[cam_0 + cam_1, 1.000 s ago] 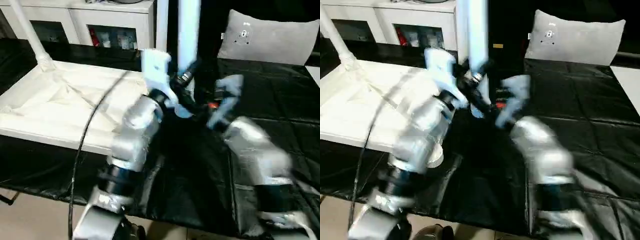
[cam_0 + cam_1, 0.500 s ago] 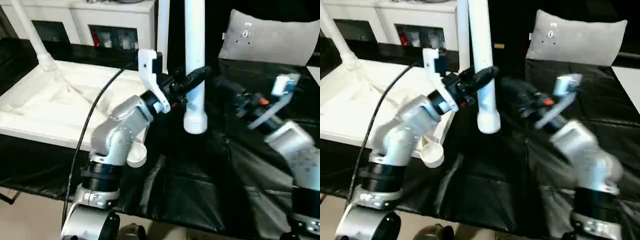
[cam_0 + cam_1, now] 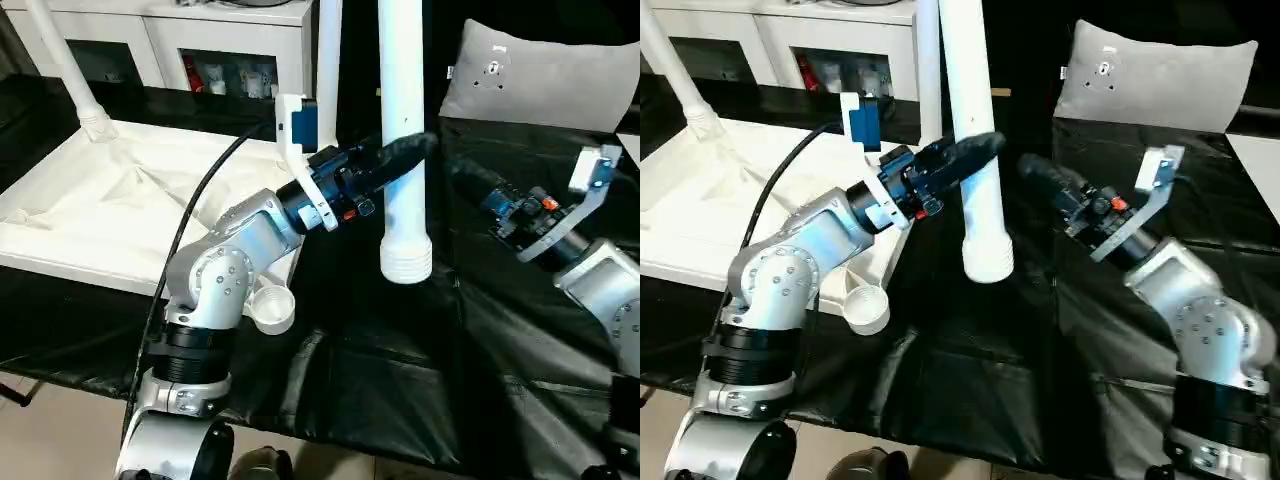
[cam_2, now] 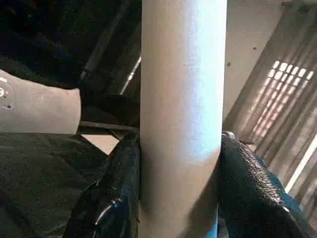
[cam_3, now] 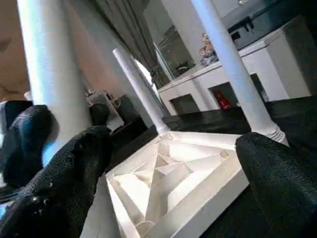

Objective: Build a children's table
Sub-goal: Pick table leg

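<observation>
Left pincer (image 3: 405, 152) grips an upright white leg (image 3: 403, 130) above the black worktop (image 3: 400, 370); right pincer (image 3: 1035, 170) gapes beside it; white cabinets (image 3: 200, 40) behind.

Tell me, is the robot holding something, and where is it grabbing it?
Yes. The left gripper clamps a white leg upright, gripping its shaft a little above the ribbed bottom end. The right gripper is open and holds nothing.

Even indoor light, sharp head views, dim wrist close-ups
</observation>
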You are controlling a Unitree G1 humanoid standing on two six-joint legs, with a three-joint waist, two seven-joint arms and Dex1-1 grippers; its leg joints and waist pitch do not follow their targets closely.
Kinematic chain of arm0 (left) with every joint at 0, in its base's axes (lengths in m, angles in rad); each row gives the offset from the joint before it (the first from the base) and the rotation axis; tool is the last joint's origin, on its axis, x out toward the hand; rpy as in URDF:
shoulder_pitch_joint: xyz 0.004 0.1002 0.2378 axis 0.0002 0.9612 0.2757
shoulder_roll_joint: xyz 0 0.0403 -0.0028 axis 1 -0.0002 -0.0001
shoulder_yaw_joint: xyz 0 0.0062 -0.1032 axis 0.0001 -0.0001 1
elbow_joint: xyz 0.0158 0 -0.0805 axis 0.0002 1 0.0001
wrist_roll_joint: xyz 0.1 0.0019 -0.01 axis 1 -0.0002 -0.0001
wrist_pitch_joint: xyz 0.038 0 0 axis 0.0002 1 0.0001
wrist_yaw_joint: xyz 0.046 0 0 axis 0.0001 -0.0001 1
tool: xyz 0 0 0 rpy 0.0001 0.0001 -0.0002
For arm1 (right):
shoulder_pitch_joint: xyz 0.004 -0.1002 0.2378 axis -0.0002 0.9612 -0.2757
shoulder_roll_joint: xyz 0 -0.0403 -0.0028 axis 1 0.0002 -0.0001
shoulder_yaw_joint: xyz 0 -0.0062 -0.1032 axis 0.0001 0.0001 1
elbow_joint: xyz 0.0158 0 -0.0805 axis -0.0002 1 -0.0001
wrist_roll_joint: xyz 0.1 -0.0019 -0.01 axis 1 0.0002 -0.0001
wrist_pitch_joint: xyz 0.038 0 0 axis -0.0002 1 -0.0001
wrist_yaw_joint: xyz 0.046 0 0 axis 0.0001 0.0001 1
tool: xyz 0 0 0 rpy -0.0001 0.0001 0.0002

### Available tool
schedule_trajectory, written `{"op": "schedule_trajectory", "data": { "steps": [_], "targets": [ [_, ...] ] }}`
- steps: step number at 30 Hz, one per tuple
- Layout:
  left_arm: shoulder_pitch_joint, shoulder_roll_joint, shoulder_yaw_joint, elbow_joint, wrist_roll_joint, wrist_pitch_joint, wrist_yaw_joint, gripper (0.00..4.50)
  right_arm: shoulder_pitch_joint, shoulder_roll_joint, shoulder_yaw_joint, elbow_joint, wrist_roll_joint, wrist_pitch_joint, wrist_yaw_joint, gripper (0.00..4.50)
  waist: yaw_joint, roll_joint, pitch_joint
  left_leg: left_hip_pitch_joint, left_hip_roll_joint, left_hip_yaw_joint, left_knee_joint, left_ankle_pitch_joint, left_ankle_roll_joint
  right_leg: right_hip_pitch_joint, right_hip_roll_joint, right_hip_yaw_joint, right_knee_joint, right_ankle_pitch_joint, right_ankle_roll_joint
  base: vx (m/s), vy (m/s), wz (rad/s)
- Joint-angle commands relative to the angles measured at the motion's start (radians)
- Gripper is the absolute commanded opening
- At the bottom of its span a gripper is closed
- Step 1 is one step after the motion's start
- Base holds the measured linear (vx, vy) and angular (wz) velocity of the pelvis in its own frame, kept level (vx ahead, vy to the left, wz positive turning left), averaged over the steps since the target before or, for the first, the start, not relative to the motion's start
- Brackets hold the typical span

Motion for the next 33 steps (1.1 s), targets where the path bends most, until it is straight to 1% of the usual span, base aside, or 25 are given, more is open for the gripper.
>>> {"op": "schedule_trajectory", "data": {
  "steps": [1,3,4,5,6,7,8,9,10,11,13,14,15,16,17,18,19,21,24,25,26,28,29,31,33],
  "targets": [
    [-0.005,0.006,-0.003,-0.042,-0.012,0.013,-0.017,1.87,0.016,-0.024,0.016,-0.027,-0.007,0.01,0.027,4.5,0.003,-0.012,-0.077,0.036,0.072,-0.024,-0.077,-0.202,0.0,0.03,-0.066,0.023,-0.079,-0.166,-0.219,0.0,0.0,0.0],
    [-0.003,0.016,-0.01,-0.047,-0.012,0.015,-0.028,1.87,0.027,-0.049,0.036,-0.04,-0.022,0.003,0.062,4.5,0.003,-0.01,-0.078,0.035,0.072,-0.025,-0.076,-0.193,0.005,0.031,-0.066,0.022,-0.077,-0.149,-0.222,0.0,0.0,0.0],
    [-0.003,0.016,-0.01,-0.047,-0.012,0.015,-0.028,1.87,0.027,-0.049,0.036,-0.04,-0.022,0.003,0.062,4.5,0.003,-0.011,-0.078,0.035,0.073,-0.025,-0.076,-0.193,0.007,0.032,-0.066,0.022,-0.078,-0.147,-0.223,0.0,0.0,0.0],
    [-0.001,0.025,-0.019,-0.05,-0.003,0.009,-0.04,1.87,0.034,-0.067,0.051,-0.052,-0.032,0.001,0.087,4.5,0.003,-0.011,-0.079,0.035,0.072,-0.025,-0.075,-0.185,0.011,0.033,-0.066,0.021,-0.076,-0.137,-0.227,0.0,0.0,0.0],
    [-0.001,0.029,-0.023,-0.051,0.002,0.007,-0.045,1.87,0.037,-0.075,0.058,-0.057,-0.037,0.0,0.098,4.5,0.004,-0.011,-0.078,0.035,0.073,-0.026,-0.076,-0.184,0.015,0.033,-0.065,0.022,-0.077,-0.135,-0.222,0.0,0.0,0.0],
    [0.002,0.041,-0.041,-0.052,0.034,-0.028,-0.061,1.87,0.044,-0.096,0.087,-0.073,-0.079,-0.033,0.123,4.5,0.004,-0.01,-0.078,0.035,0.075,-0.027,-0.076,-0.184,0.017,0.032,-0.065,0.022,-0.078,-0.134,-0.216,0.0,0.0,0.0],
    [0.004,0.047,-0.052,-0.053,0.051,-0.046,-0.071,1.87,0.046,-0.106,0.099,-0.079,-0.093,-0.042,0.135,4.5,0.004,-0.01,-0.079,0.037,0.074,-0.026,-0.076,-0.182,0.017,0.032,-0.065,0.022,-0.077,-0.128,-0.217,0.0,0.0,0.0],
    [0.013,0.067,-0.085,-0.055,0.1,-0.1,-0.098,1.87,0.052,-0.137,0.132,-0.102,-0.126,-0.064,0.176,4.5,0.004,-0.01,-0.078,0.035,0.076,-0.027,-0.077,-0.185,0.02,0.033,-0.066,0.022,-0.08,-0.13,-0.213,0.0,0.0,0.0],
    [0.016,0.074,-0.098,-0.056,0.118,-0.119,-0.107,1.87,0.054,-0.15,0.145,-0.113,-0.134,-0.069,0.194,4.5,0.004,-0.01,-0.078,0.035,0.077,-0.028,-0.077,-0.188,0.021,0.034,-0.066,0.023,-0.082,-0.133,-0.207,0.0,0.0,0.0],
    [0.02,0.078,-0.106,-0.059,0.124,-0.13,-0.119,1.87,0.054,-0.164,0.157,-0.121,-0.145,-0.077,0.211,4.5,0.004,-0.01,-0.08,0.036,0.077,-0.027,-0.076,-0.183,0.024,0.036,-0.067,0.024,-0.078,-0.122,-0.202,0.0,0.0,0.0],
    [0.024,0.079,-0.109,-0.066,0.118,-0.13,-0.133,1.87,0.057,-0.182,0.175,-0.13,-0.162,-0.093,0.236,4.5,0.003,-0.01,-0.08,0.036,0.077,-0.026,-0.075,-0.179,0.027,0.035,-0.069,0.024,-0.076,-0.11,-0.217,0.0,0.0,0.0],
    [0.028,0.092,-0.124,-0.074,0.127,-0.133,-0.153,1.87,0.07,-0.21,0.212,-0.152,-0.196,-0.131,0.29,4.5,0.004,-0.013,-0.081,0.037,0.077,-0.026,-0.073,-0.178,0.031,0.035,-0.069,0.023,-0.075,-0.108,-0.227,0.0,0.0,0.0],
    [0.028,0.092,-0.124,-0.074,0.127,-0.133,-0.153,1.87,0.07,-0.21,0.212,-0.152,-0.196,-0.131,0.29,4.5,0.005,-0.011,-0.08,0.037,0.079,-0.026,-0.074,-0.18,0.034,0.036,-0.07,0.024,-0.074,-0.105,-0.232,0.0,0.0,0.0],
    [0.028,0.101,-0.135,-0.072,0.141,-0.14,-0.159,1.87,0.078,-0.22,0.226,-0.162,-0.2,-0.135,0.313,4.5,0.003,-0.011,-0.078,0.036,0.078,-0.026,-0.074,-0.182,0.038,0.035,-0.07,0.023,-0.074,-0.108,-0.238,0.0,0.0,0.0],
    [0.029,0.112,-0.151,-0.067,0.163,-0.165,-0.172,1.87,0.086,-0.226,0.242,-0.165,-0.212,-0.145,0.33,4.5,0.003,-0.014,-0.078,0.037,0.079,-0.026,-0.074,-0.189,0.044,0.035,-0.068,0.023,-0.076,-0.118,-0.24,0.0,0.0,0.0],
    [0.03,0.118,-0.16,-0.063,0.177,-0.182,-0.18,1.87,0.091,-0.229,0.251,-0.165,-0.219,-0.15,0.339,4.5,0.003,-0.014,-0.078,0.036,0.079,-0.027,-0.073,-0.19,0.047,0.036,-0.07,0.023,-0.076,-0.124,-0.239,0.0,0.0,0.0],
    [0.034,0.127,-0.176,-0.063,0.191,-0.207,-0.202,1.87,0.096,-0.227,0.263,-0.164,-0.23,-0.159,0.344,4.5,0.003,-0.012,-0.078,0.038,0.08,-0.028,-0.075,-0.197,0.046,0.033,-0.07,0.024,-0.078,-0.142,-0.236,0.0,0.0,0.0],
    [0.038,0.132,-0.188,-0.064,0.198,-0.222,-0.22,1.87,0.098,-0.224,0.272,-0.163,-0.235,-0.165,0.348,4.5,0.002,-0.011,-0.078,0.038,0.08,-0.028,-0.075,-0.2,0.042,0.033,-0.07,0.023,-0.077,-0.141,-0.242,0.0,0.0,0.0],
    [0.047,0.135,-0.202,-0.077,0.194,-0.22,-0.24,1.87,0.098,-0.215,0.291,-0.165,-0.236,-0.166,0.352,4.5,0.002,-0.009,-0.08,0.039,0.081,-0.028,-0.073,-0.192,0.045,0.033,-0.07,0.023,-0.073,-0.117,-0.253,0.0,0.0,0.0],
    [0.053,0.136,-0.215,-0.087,0.196,-0.218,-0.25,1.87,0.095,-0.207,0.311,-0.164,-0.248,-0.174,0.349,4.5,0.002,-0.009,-0.081,0.038,0.079,-0.027,-0.073,-0.191,0.046,0.033,-0.069,0.023,-0.071,-0.112,-0.257,0.0,0.0,0.0],
    [0.054,0.136,-0.217,-0.088,0.196,-0.218,-0.251,1.87,0.095,-0.206,0.314,-0.163,-0.251,-0.176,0.349,4.5,0.001,-0.007,-0.082,0.039,0.079,-0.027,-0.072,-0.191,0.045,0.033,-0.069,0.022,-0.07,-0.109,-0.26,0.0,0.0,0.0],
    [0.059,0.133,-0.228,-0.092,0.197,-0.227,-0.262,1.87,0.089,-0.19,0.33,-0.157,-0.262,-0.188,0.348,4.5,0.001,-0.009,-0.082,0.038,0.079,-0.027,-0.072,-0.192,0.044,0.034,-0.069,0.023,-0.07,-0.105,-0.264,0.0,0.0,0.0],
    [0.059,0.132,-0.229,-0.092,0.197,-0.229,-0.263,1.87,0.088,-0.189,0.332,-0.156,-0.263,-0.188,0.35,4.5,0.002,-0.008,-0.083,0.038,0.079,-0.027,-0.071,-0.189,0.046,0.034,-0.07,0.023,-0.069,-0.102,-0.266,0.0,0.0,0.0],
    [0.062,0.129,-0.237,-0.093,0.198,-0.236,-0.269,1.87,0.084,-0.181,0.342,-0.153,-0.262,-0.186,0.36,4.22,0.002,-0.011,-0.084,0.038,0.079,-0.027,-0.07,-0.187,0.05,0.036,-0.069,0.022,-0.068,-0.098,-0.269,0.0,0.0,0.0],
    [0.065,0.128,-0.239,-0.093,0.202,-0.241,-0.273,1.87,0.083,-0.181,0.349,-0.152,-0.257,-0.185,0.368,4.14,0.002,-0.01,-0.085,0.038,0.079,-0.026,-0.069,-0.185,0.052,0.036,-0.069,0.022,-0.067,-0.098,-0.27,0.0,0.0,0.0]
  ]
}}
